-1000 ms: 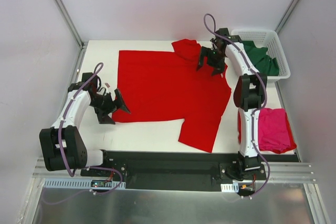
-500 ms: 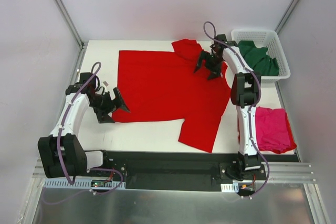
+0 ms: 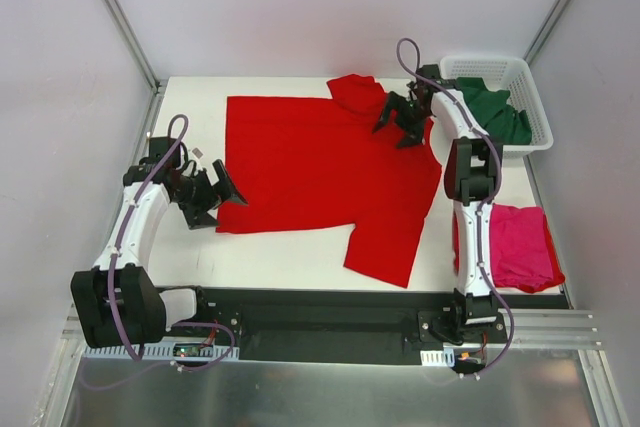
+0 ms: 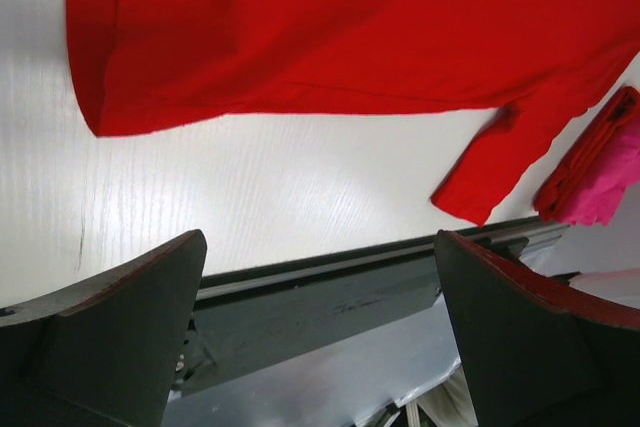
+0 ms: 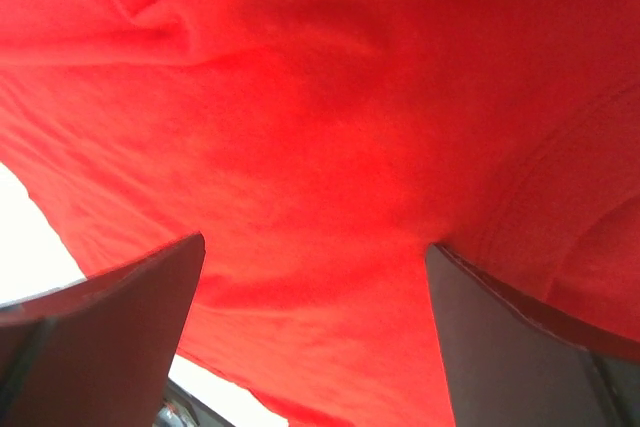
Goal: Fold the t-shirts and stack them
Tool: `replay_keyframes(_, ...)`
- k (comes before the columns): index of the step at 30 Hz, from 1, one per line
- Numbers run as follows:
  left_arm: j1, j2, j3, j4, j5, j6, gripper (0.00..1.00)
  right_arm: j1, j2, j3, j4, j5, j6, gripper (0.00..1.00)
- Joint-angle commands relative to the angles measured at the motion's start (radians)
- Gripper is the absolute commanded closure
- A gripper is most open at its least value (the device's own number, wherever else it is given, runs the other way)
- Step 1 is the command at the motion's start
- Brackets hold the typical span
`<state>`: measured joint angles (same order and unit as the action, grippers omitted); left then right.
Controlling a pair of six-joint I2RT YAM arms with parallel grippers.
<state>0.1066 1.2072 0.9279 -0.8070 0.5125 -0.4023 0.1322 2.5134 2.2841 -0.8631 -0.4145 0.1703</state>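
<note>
Red t-shirt [image 3: 320,177] lies under the released right tool [image 3: 393,131], beside the released left tool [image 3: 221,205]; green t-shirt [image 3: 495,112] in basket [image 3: 538,109].

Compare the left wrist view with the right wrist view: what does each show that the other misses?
Only the left wrist: the hem corner and one sleeve of the bright red cotton t-shirt, the magenta-pink cotton t-shirt, and the black metal base rail. Only the right wrist: a close look at a curved stitched seam and a fold in the red cloth. Both: the red shirt, some white table, and an open, empty pincer, the left pincer and the right pincer.
</note>
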Motion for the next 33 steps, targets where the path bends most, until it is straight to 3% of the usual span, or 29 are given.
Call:
replay_keyframes(1, 0.005, 0.005, -0.003, 0.078, 0.001, -0.026, 0.01, 0.000, -0.195, -0.139, 0.133, -0.102, 0.030, 0.04)
replay_keyframes(4, 0.005, 0.047, 0.018, 0.085, 0.003, -0.010, 0.01, 0.020, -0.307, -0.195, 0.151, -0.159, 0.029, 0.04)
replay_keyframes(5, 0.007, 0.096, 0.058, 0.065, -0.003, 0.022, 0.01, 0.045, -0.399, -0.208, 0.057, -0.179, -0.004, 0.04)
replay_keyframes(8, 0.007, 0.132, 0.103, 0.013, -0.035, 0.046, 0.01, 0.056, -0.585, -0.346, 0.006, -0.123, -0.014, 0.04)
replay_keyframes(11, 0.007, 0.164, 0.127, -0.035, -0.058, 0.074, 0.01, 0.063, -0.842, -0.692, 0.068, -0.096, 0.008, 0.04)
replay_keyframes(12, 0.007, 0.181, 0.130, -0.043, -0.055, 0.080, 0.01, 0.069, -0.907, -0.880, 0.088, -0.083, 0.008, 0.04)
replay_keyframes(17, 0.007, 0.207, 0.143, -0.070, -0.023, 0.115, 0.01, 0.119, -1.255, -1.274, 0.026, -0.003, -0.108, 0.04)
replay_keyframes(21, 0.007, 0.201, 0.143, -0.080, -0.032, 0.137, 0.01, 0.210, -1.409, -1.403, -0.111, 0.161, -0.163, 0.04)
replay_keyframes(24, 0.007, 0.198, 0.120, -0.080, -0.025, 0.137, 0.01, 0.260, -1.488, -1.472, -0.160, 0.186, -0.173, 0.04)
replay_keyframes(29, 0.007, 0.178, 0.060, -0.072, -0.014, 0.126, 0.01, 0.322, -1.536, -1.515, -0.188, 0.197, 0.033, 0.04)
replay_keyframes(33, 0.007, 0.140, 0.006, -0.047, 0.009, 0.112, 0.01, 0.336, -1.700, -1.725, -0.055, 0.132, 0.217, 0.04)
